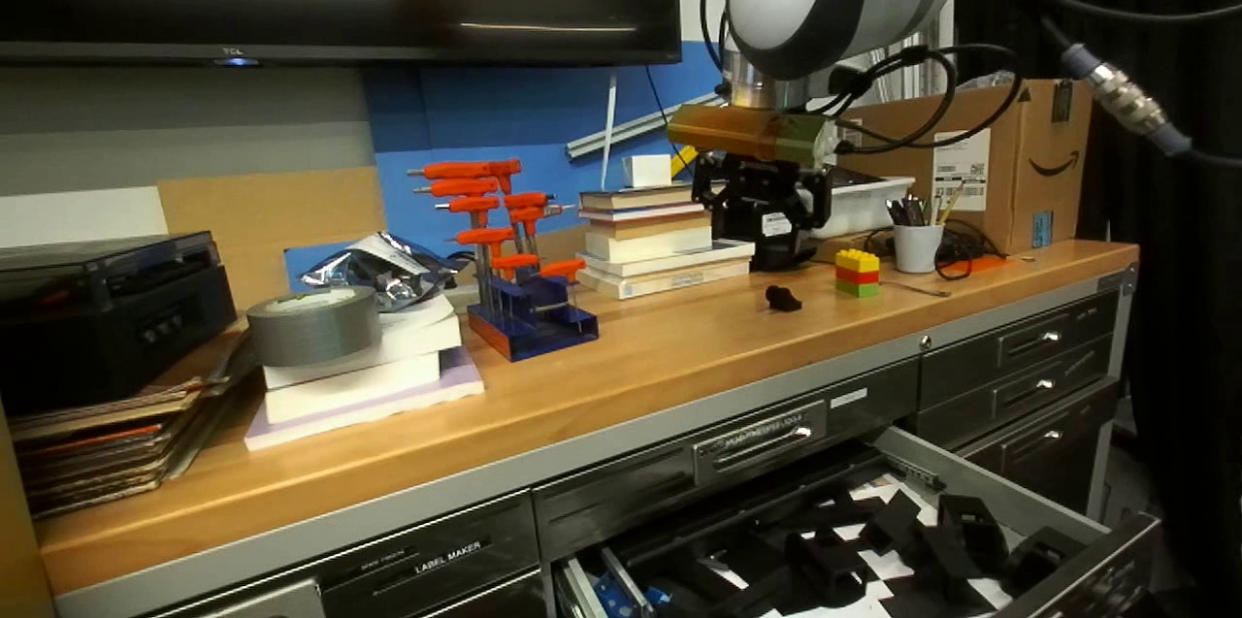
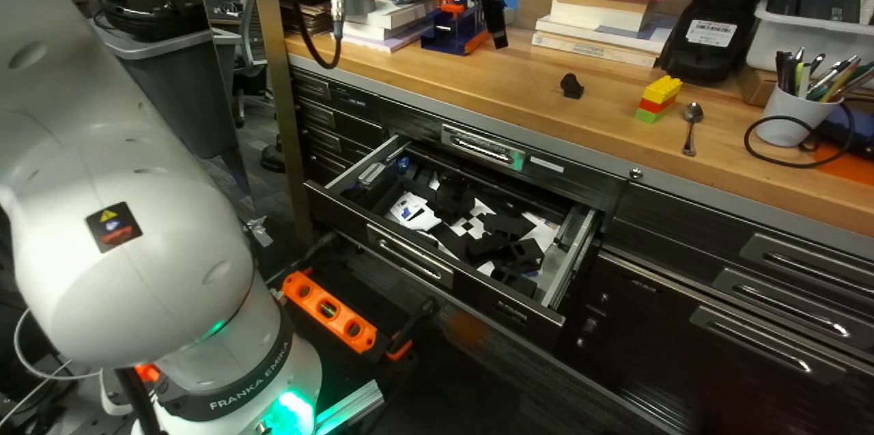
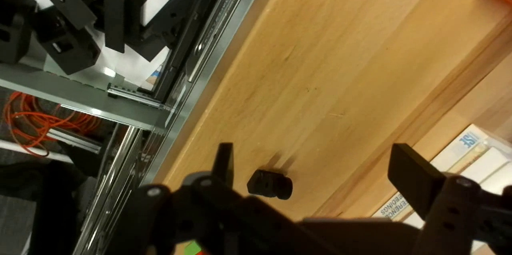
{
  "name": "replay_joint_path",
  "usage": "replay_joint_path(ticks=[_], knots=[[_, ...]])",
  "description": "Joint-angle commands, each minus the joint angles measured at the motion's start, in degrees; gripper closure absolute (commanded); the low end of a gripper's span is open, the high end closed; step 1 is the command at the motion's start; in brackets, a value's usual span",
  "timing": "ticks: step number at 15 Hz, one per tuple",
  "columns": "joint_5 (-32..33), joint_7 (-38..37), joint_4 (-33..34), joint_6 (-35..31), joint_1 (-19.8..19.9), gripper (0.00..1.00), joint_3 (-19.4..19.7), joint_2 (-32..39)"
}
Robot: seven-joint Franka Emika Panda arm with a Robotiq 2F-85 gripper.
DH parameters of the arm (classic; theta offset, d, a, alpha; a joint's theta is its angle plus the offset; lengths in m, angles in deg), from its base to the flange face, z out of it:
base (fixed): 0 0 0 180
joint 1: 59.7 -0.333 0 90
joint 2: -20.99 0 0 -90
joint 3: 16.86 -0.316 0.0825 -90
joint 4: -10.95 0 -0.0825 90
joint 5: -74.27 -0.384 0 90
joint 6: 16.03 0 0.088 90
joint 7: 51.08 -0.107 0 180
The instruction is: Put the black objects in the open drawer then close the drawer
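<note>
One small black piece [image 1: 783,299] lies on the wooden worktop; it also shows in an exterior view [image 2: 571,86] and in the wrist view [image 3: 269,183]. My gripper [image 3: 314,163] is open and empty above the worktop, with the piece below and closer to the left finger. In an exterior view the gripper [image 1: 764,201] hangs in front of the books and a black device. The wide drawer [image 2: 478,293] is pulled open, and its side rail shows in the wrist view [image 3: 72,87]. Several black pieces [image 2: 505,223] lie inside on black-and-white paper.
A toy brick stack [image 1: 858,273] and a spoon [image 2: 692,128] lie near the piece. Behind stand a book stack [image 1: 660,240], a tall black device [image 2: 710,32], a pen cup [image 1: 918,247] and a blue rack of orange-handled tools [image 1: 534,308]. The worktop edge [image 3: 224,83] borders the drawer.
</note>
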Motion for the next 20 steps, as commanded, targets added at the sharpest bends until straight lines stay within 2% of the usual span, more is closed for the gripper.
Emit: replay_joint_path(ticks=[1,5,12,20], knots=[[2.9,-5.9,8.2,2.4,-2.3,0.0,2.5,7.8],[3.3,-7.1,15.1,4.8,-4.8,0.0,6.4,14.3],[1.7,-4.8,25.9,8.3,-7.7,0.0,13.4,24.5],[-1.3,-1.5,32.8,10.9,-7.7,0.0,16.8,31.8]])
